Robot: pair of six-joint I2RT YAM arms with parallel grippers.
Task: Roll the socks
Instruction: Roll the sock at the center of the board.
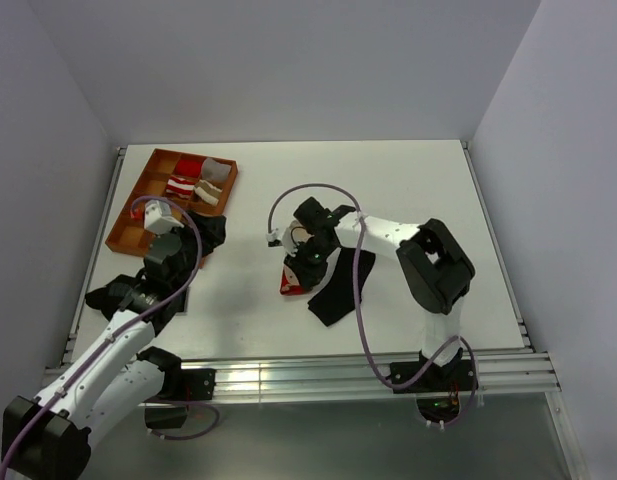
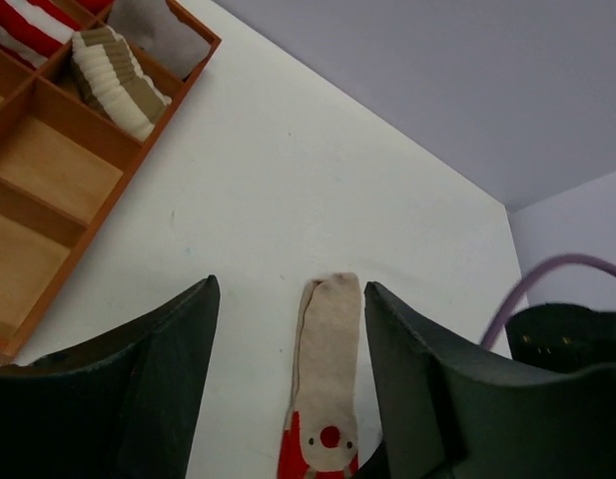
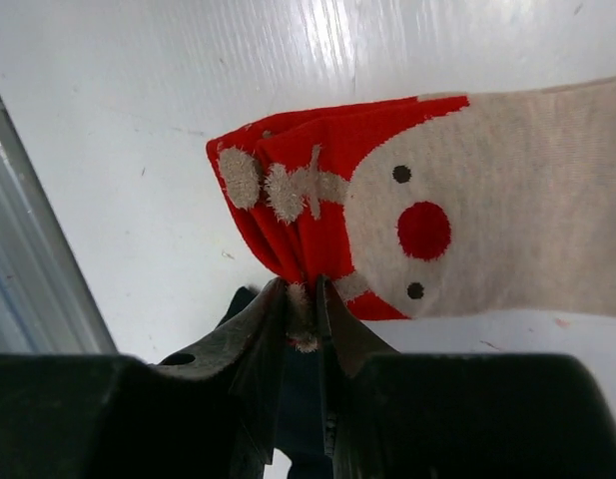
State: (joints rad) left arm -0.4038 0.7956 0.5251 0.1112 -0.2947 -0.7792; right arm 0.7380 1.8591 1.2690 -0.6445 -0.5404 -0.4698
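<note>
Right hand [image 3: 304, 299], arm folded leftward and low, pinches beige sock [image 3: 527, 200] by its red end.

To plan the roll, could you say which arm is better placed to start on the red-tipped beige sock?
Probably right: right gripper pinches the red end of the beige fabric sock; left gripper hangs open, apart.

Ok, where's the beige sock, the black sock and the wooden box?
Beige sock [image 3: 507, 200]: right wrist view, on its beige part beside the face.
Black sock [image 1: 331, 292]: top view, on its middle.
Wooden box [image 2: 48, 170]: left wrist view, on an empty compartment's floor.
</note>
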